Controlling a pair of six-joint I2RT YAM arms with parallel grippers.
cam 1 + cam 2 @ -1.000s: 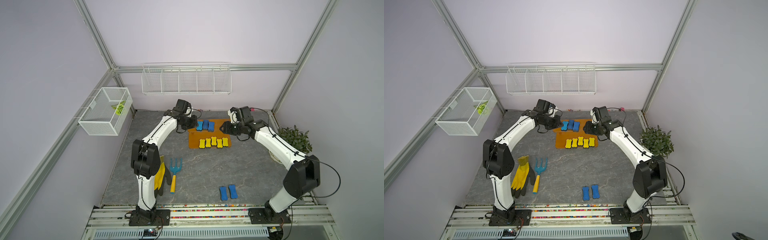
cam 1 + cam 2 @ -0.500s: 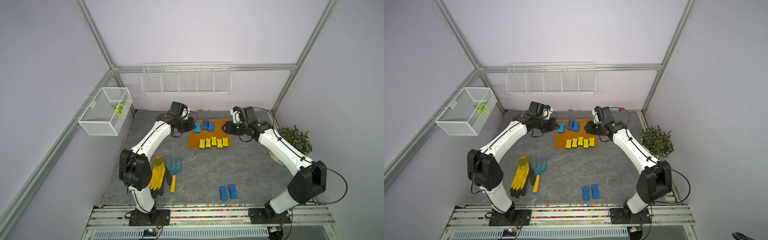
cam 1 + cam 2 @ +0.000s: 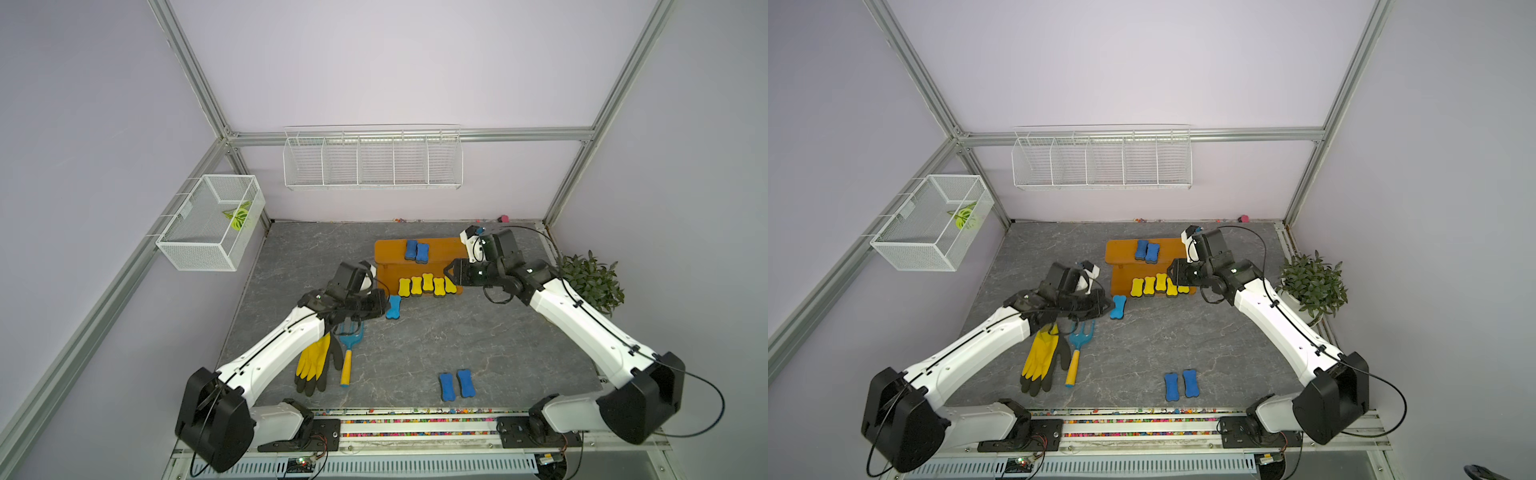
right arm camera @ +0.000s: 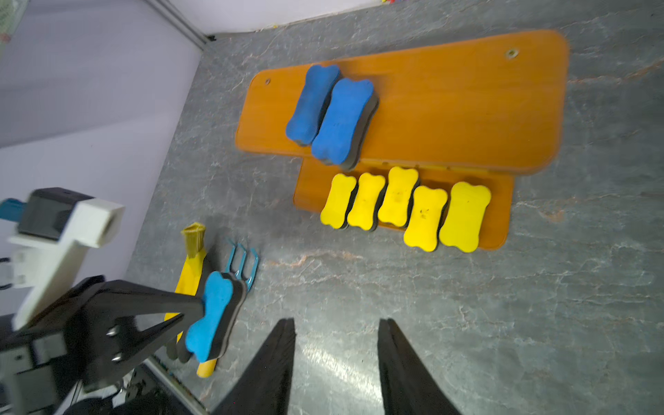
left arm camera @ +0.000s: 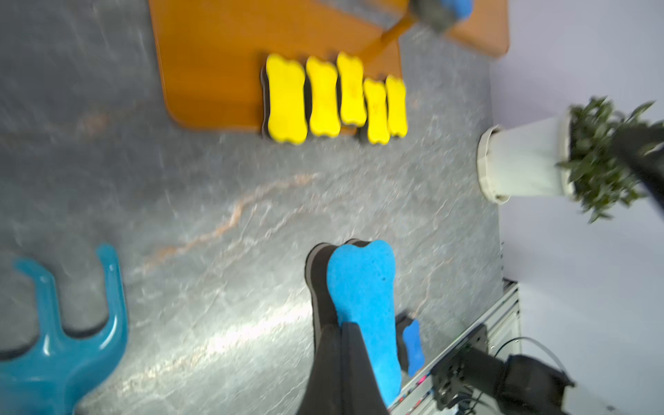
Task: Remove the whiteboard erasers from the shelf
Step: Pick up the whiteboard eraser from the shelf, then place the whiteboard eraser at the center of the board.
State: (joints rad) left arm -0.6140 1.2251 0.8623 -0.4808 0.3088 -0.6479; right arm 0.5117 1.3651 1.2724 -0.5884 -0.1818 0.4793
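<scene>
Yellow eraser (image 3: pixel 451 286) half hidden behind right end effector (image 3: pixel 448 272).

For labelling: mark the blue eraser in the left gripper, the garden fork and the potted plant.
held blue eraser (image 3: pixel 393 306), in a top view, middle of its foam face.
garden fork (image 3: pixel 345 368), in a top view, on its yellow handle.
potted plant (image 3: pixel 591 282), in a top view, on its leaves.

At eight o'clock on the grey stone-patterned worktop (image 3: pixel 415 340): yellow gloves (image 3: pixel 313 365) with dark palms, lying flat, touching a blue hand fork (image 3: pixel 348 343) with a yellow handle, tines toward twelve. At three o'clock, by the edge: potted plant (image 3: pixel 592 282) in a white pot. At twelve, on the back wall: white wire rack (image 3: pixel 372 162). At ten: white mesh basket (image 3: pixel 212 224) holding a green leaf (image 3: pixel 239 216).
</scene>
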